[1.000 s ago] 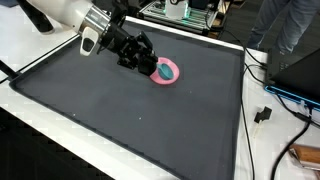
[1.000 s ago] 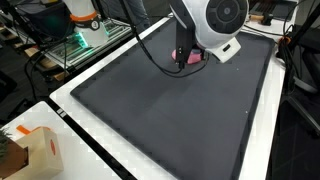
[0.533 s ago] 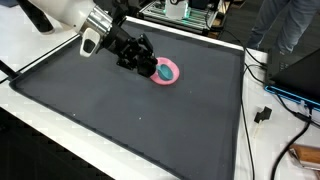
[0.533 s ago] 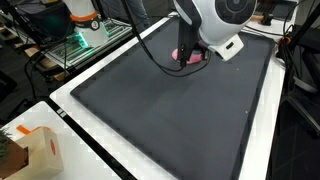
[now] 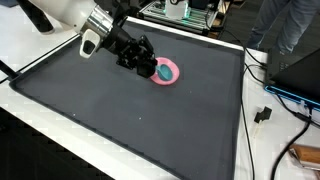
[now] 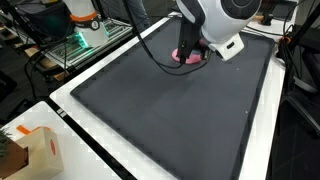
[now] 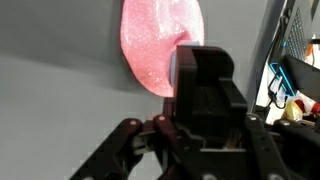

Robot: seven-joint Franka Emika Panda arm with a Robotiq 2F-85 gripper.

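A pink plate [image 5: 170, 72] lies on the dark mat [image 5: 130, 110] near its far edge. It also shows in an exterior view [image 6: 190, 58] and fills the top of the wrist view [image 7: 150, 45]. A small teal object [image 5: 163, 69] sits over the plate's near side, right at the tips of my gripper [image 5: 155, 67]. In the wrist view the gripper shows as one black block over the plate's edge, and it hides most of the teal object. The gripper is half open on the teal object. In an exterior view the black gripper covers part of the plate.
White table borders [image 5: 40, 45] frame the mat. Cables and a plug [image 5: 263, 114] lie off one side. A cardboard box [image 6: 30, 150] stands at a corner. Equipment racks [image 6: 85, 25] stand behind, and a person [image 5: 290, 25] stands close to the far edge.
The arm's head has turned slightly in an exterior view. The gripper stays at the plate with the teal object.
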